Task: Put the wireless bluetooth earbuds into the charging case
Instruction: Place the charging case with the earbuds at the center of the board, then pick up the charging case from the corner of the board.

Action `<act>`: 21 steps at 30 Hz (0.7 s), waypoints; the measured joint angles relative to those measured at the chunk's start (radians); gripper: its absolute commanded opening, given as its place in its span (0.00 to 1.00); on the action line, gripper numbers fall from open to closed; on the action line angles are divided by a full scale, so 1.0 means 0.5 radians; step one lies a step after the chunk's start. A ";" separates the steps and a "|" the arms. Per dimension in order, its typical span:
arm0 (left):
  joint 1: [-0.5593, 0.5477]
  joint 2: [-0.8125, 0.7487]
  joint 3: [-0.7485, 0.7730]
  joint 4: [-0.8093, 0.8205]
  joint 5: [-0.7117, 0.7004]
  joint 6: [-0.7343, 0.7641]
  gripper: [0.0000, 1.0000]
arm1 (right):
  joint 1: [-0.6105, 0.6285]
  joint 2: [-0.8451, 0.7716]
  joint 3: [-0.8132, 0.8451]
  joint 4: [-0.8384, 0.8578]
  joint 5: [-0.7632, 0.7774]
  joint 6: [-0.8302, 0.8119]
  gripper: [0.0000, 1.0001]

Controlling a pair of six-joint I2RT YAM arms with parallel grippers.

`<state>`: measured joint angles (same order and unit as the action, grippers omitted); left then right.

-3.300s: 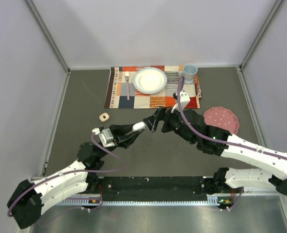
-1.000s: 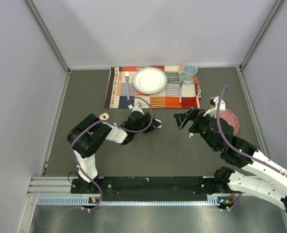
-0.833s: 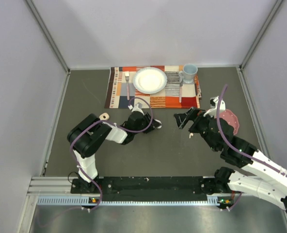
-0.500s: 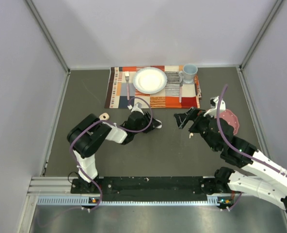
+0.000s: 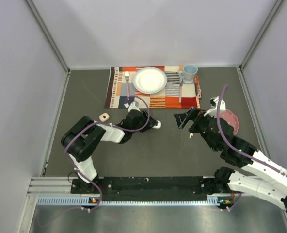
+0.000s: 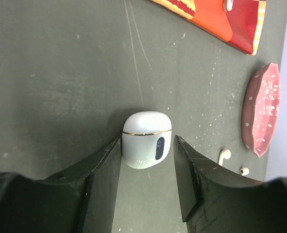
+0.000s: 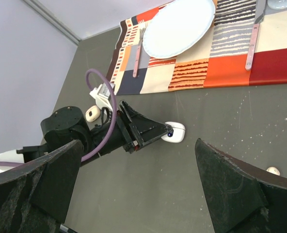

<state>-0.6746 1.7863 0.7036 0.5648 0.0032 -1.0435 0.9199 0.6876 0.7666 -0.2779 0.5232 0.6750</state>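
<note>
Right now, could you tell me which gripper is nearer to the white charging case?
Left. The left gripper has its fingers on either side of the case; the right gripper is off to the case's right.

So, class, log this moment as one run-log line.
left gripper: open around shut case | right gripper: open, empty | earbuds: on table, outside case

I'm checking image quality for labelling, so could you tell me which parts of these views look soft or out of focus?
Left wrist: the hand's dark fingers are blurred, while the white case is sharp. Right wrist: its own fingers are soft dark shapes; the placemat is crisp. Top external: evenly lit, sharp throughout.
</note>
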 measured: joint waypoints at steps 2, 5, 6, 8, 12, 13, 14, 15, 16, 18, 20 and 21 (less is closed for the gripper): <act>0.002 -0.045 -0.001 -0.069 -0.039 0.050 0.52 | 0.000 0.002 0.000 0.000 0.000 0.000 0.99; 0.005 -0.142 -0.001 -0.189 -0.101 0.124 0.53 | 0.000 0.008 0.000 0.000 -0.001 -0.005 0.99; 0.005 -0.172 -0.001 -0.219 -0.118 0.146 0.53 | 0.000 0.009 0.000 0.001 -0.001 -0.006 0.99; 0.005 -0.256 -0.001 -0.317 -0.161 0.202 0.53 | 0.000 0.020 0.000 0.000 0.000 -0.014 0.99; 0.005 -0.445 -0.001 -0.478 -0.257 0.320 0.54 | 0.000 0.050 0.000 0.001 -0.001 -0.040 0.99; 0.005 -0.499 -0.002 -0.510 -0.281 0.358 0.54 | 0.000 0.059 0.000 0.001 -0.001 -0.047 0.99; 0.005 -0.547 -0.004 -0.525 -0.301 0.385 0.55 | 0.000 0.072 0.000 0.001 0.000 -0.058 0.99; 0.005 -0.610 -0.008 -0.542 -0.322 0.423 0.55 | -0.001 0.083 0.000 0.001 0.000 -0.068 0.99; 0.005 -0.677 -0.017 -0.560 -0.355 0.463 0.56 | -0.002 0.100 0.001 -0.001 0.000 -0.086 0.99; 0.005 -0.810 -0.039 -0.594 -0.413 0.530 0.59 | -0.030 0.146 0.002 -0.002 -0.011 -0.124 0.99; 0.005 -0.954 -0.078 -0.616 -0.491 0.607 0.64 | -0.091 0.198 0.004 -0.005 -0.042 -0.164 0.99; 0.005 -1.027 -0.101 -0.626 -0.531 0.645 0.66 | -0.124 0.224 0.005 -0.005 -0.067 -0.189 0.99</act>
<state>-0.6720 1.2728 0.6529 0.2516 -0.2623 -0.7212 0.8581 0.7994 0.7689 -0.2806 0.4896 0.5804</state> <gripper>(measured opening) 0.609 0.987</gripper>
